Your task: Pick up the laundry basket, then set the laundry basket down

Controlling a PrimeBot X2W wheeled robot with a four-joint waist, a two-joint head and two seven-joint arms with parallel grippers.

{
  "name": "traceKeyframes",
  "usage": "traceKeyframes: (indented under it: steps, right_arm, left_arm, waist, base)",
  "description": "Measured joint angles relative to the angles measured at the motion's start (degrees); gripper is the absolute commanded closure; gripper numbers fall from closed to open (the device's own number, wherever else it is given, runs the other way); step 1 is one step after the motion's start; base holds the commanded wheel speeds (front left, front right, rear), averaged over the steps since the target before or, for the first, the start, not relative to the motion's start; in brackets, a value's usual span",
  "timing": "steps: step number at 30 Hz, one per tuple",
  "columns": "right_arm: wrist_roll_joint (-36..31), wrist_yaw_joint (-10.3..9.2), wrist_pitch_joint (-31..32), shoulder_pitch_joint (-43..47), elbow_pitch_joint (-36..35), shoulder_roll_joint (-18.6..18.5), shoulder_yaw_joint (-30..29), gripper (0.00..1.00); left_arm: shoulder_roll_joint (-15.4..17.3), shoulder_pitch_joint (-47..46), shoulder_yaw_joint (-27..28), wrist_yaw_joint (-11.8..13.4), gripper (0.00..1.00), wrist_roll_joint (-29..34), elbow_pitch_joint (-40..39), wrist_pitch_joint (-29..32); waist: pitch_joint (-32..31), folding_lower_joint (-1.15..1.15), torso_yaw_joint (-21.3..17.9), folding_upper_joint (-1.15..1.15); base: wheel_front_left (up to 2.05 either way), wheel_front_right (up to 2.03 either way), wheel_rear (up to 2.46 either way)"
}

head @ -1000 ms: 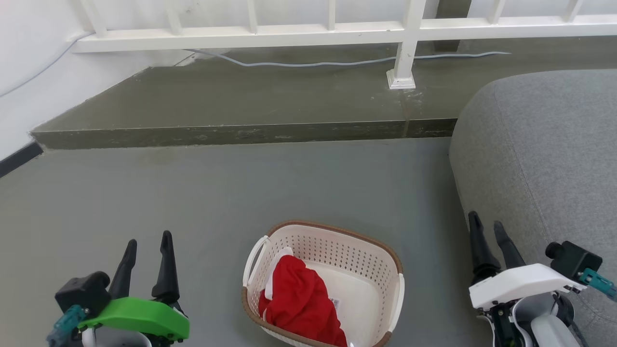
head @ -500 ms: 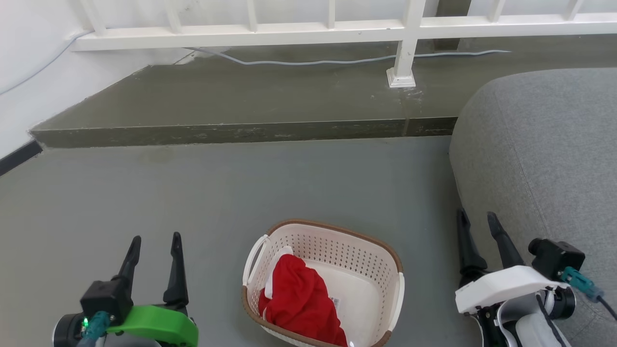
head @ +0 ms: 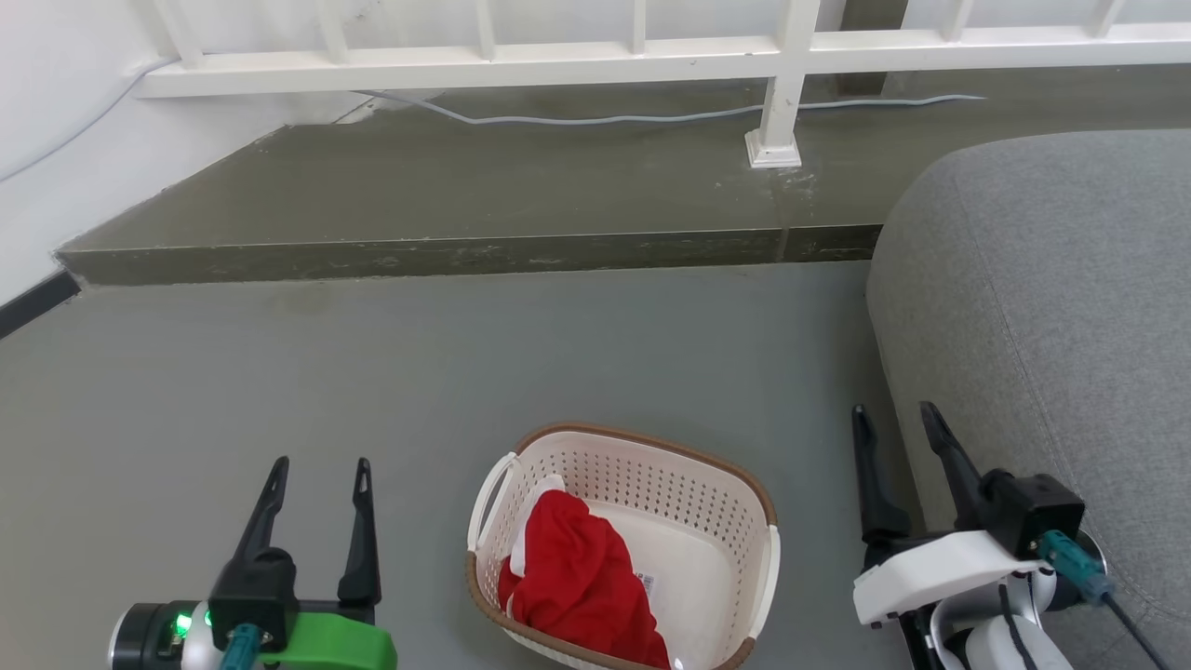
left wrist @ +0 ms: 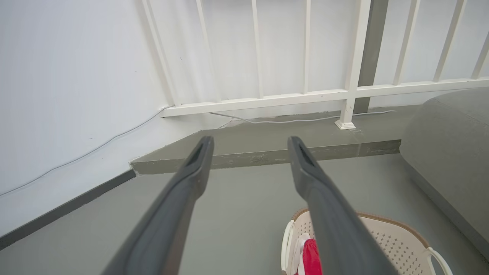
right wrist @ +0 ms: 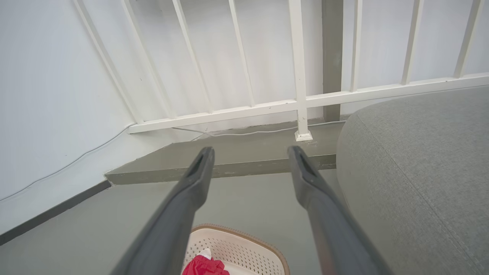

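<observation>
1. While I look down from the head view, bare grey floor (head: pixel 447 372) runs ahead to the front edge of a raised concrete step (head: pixel 465 253). The step spans from the white wall (head: pixel 46 205) on my left to the grey sofa (head: pixel 1051 307) on my right.
2. A dark skirting strip (head: pixel 33 302) marks the foot of the wall at floor level. A white railing (head: pixel 558 63) closes the far side of the step, with one post foot (head: pixel 772 149) planted on it.
3. A pale cable (head: pixel 605 119) lies along the step beneath the railing (well apart from both arms).
4. The sofa's rounded side bulges in on my right. My right gripper (head: pixel 893 409) hangs just beside it, fingers spread, nothing between them. Whether it touches the fabric I cannot tell.
5. My left gripper (head: pixel 322 462) hangs over open floor on the other side, fingers likewise parted and empty, with free room to its left and ahead.
6. The laundry basket (head: pixel 642 439) sits on the floor between the two grippers, low in the head view. Neither gripper touches it, and floor shows in the gap on each side.
7. Its white loop handles face outward: the left handle (head: pixel 486 498) toward my left gripper, the right handle (head: pixel 770 577) toward my right.
8. Inside, a crumpled red cloth (head: pixel 582 577) is heaped against the left half, with a strip of white fabric (head: pixel 549 491) showing behind it. A small sticker (head: pixel 649 585) sits on the bare bottom just beside the cloth.
</observation>
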Motion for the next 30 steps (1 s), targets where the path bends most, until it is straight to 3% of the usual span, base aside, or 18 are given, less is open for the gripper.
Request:
traceKeyframes:
  steps: [30]
  right_arm:
    - [-1.5,-0.88,-0.5,0.2,-0.3,-0.1,0.9,0.0]
  left_arm:
    - [0.0,1.1,0.0,-0.1,0.0,-0.1,1.9,-0.2]
  waist:
    - [-0.2,0.0,-0.2,0.0]
  base:
    - [0.0,0.0,0.0]
